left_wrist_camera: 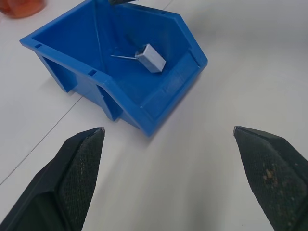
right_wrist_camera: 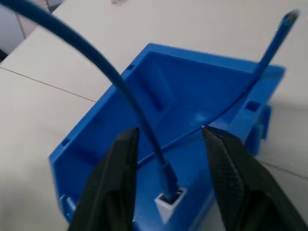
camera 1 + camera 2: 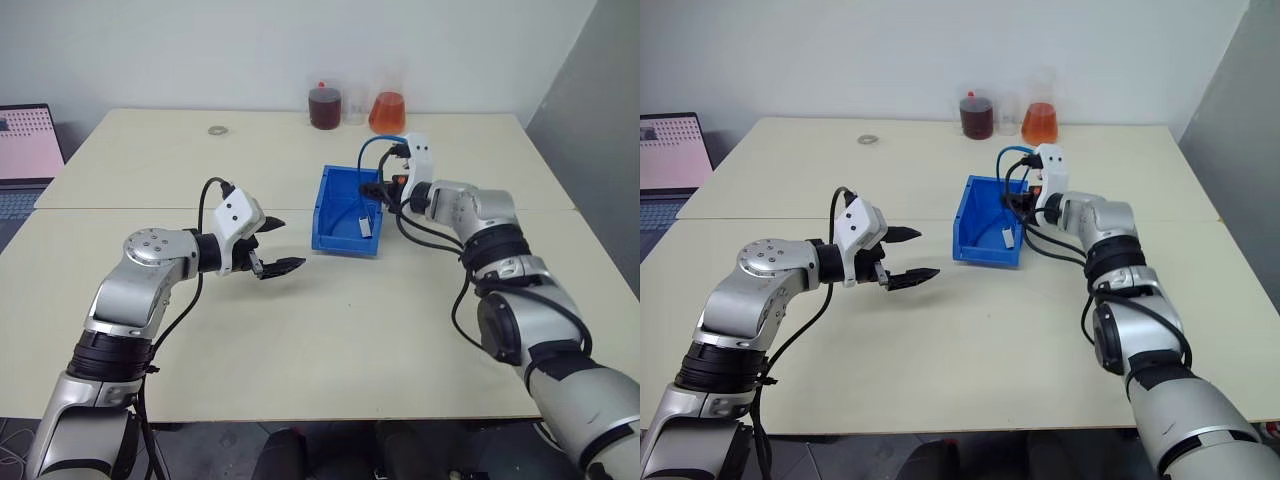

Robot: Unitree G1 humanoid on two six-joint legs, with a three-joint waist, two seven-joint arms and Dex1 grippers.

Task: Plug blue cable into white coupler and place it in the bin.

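Observation:
The blue bin stands at mid-table with the white coupler lying inside near its low front lip. The blue cable is plugged into the coupler and arcs up out of the bin. My right gripper hovers over the bin's right side, open, its fingers either side of the cable without pinching it. My left gripper hangs left of the bin, open and empty. In the left wrist view its gripper faces the bin and the coupler.
A straighter thin blue strand leans out over the bin's far wall. Beakers of dark red and orange liquid stand at the table's back edge. A metal ring lies back left. A laptop sits beyond the left edge.

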